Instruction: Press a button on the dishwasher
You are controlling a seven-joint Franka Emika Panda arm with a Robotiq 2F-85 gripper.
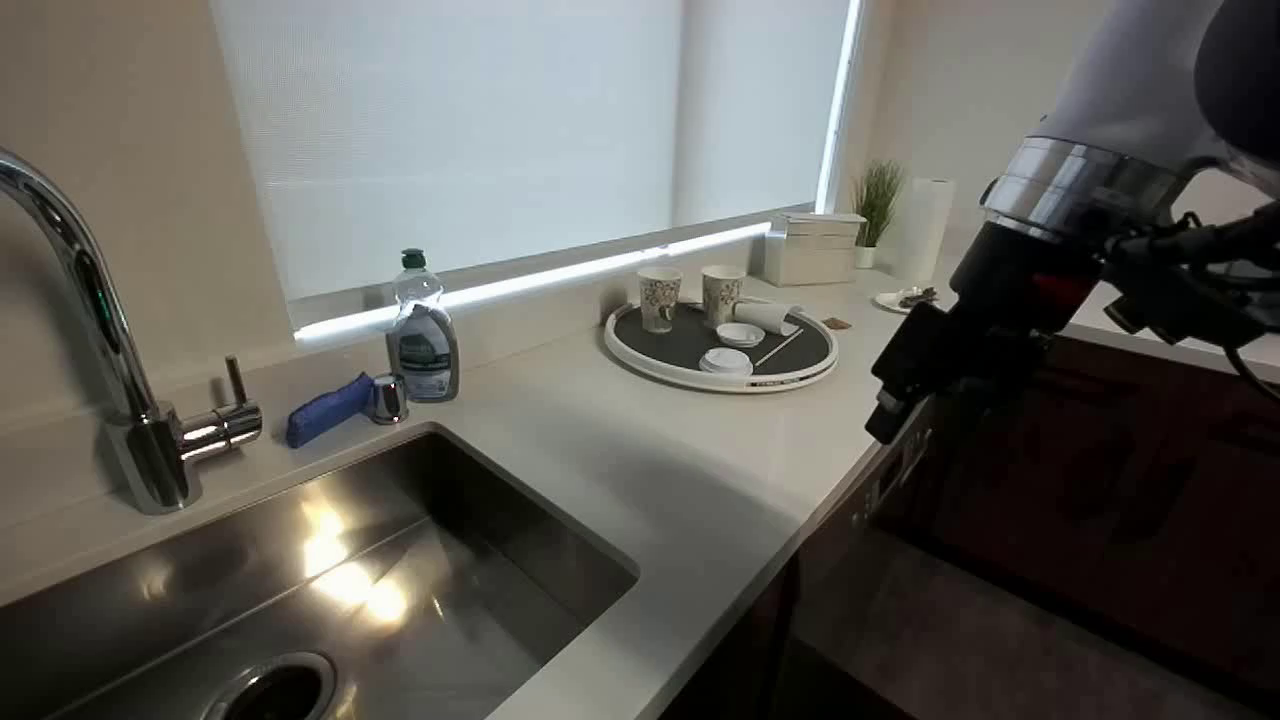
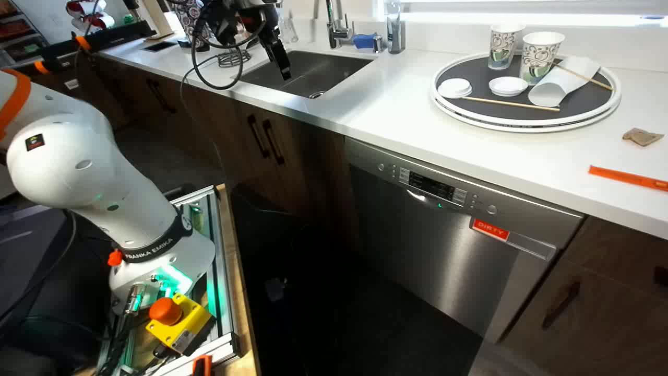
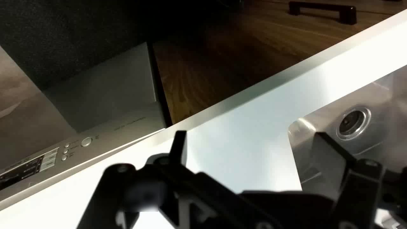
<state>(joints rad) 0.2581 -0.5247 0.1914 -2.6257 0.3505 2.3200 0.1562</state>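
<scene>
The dishwasher (image 2: 417, 245) has a flat, dark steel front below the counter. Its top strip carries a dark display (image 2: 431, 185), rows of small buttons and a round button (image 2: 491, 209) near one end. A red "DIRTY" label (image 2: 490, 230) sits under the strip. In the wrist view the control strip (image 3: 127, 127) lies at the left, with a round button (image 3: 86, 142) and part of the display. My gripper (image 3: 250, 133) is open and empty, above the counter between the dishwasher and the sink, touching nothing. It also shows in both exterior views (image 1: 888, 418) (image 2: 282, 68).
A steel sink (image 1: 430, 570) with a chrome faucet (image 1: 110, 330) is set into the white counter (image 2: 407, 99). A soap bottle (image 1: 425, 345) stands behind it. A round tray (image 2: 454, 112) holds cups and lids. An orange strip (image 2: 629, 177) lies on the counter. Cables hang from the arm.
</scene>
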